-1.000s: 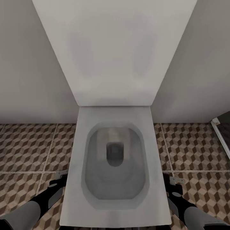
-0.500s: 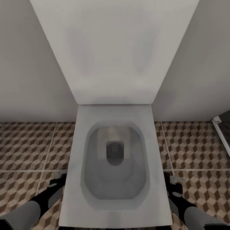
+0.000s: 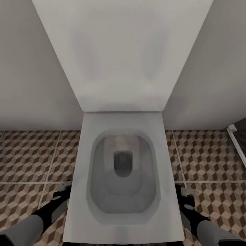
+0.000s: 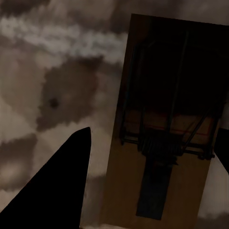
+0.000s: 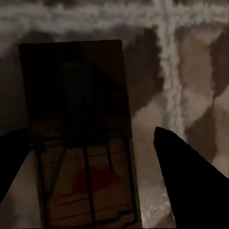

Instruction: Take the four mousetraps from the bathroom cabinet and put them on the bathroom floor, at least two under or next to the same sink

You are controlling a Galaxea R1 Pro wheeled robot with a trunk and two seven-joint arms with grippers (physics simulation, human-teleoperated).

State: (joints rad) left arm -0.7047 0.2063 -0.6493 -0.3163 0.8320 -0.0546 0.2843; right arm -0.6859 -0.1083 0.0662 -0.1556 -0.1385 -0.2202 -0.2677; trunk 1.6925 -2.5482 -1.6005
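Nearby, the left tool (image 4: 155, 138) stood spread wider than the left mousetrap (image 4: 167, 191), which lay on the bathroom floor (image 3: 30, 157) at 7 o'clock of the toilet (image 3: 121, 118). The right tool (image 5: 88, 131) likewise straddled the right mousetrap (image 5: 86, 181) at 5 o'clock. A careless lift might drag either trap (the fingers sat close). Farther off, both lay beside a toilet, which probably wouldn't meet the sink condition.

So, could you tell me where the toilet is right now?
The white toilet sits centred in the head view, against the wall, with the left gripper and right gripper flanking its bowl.
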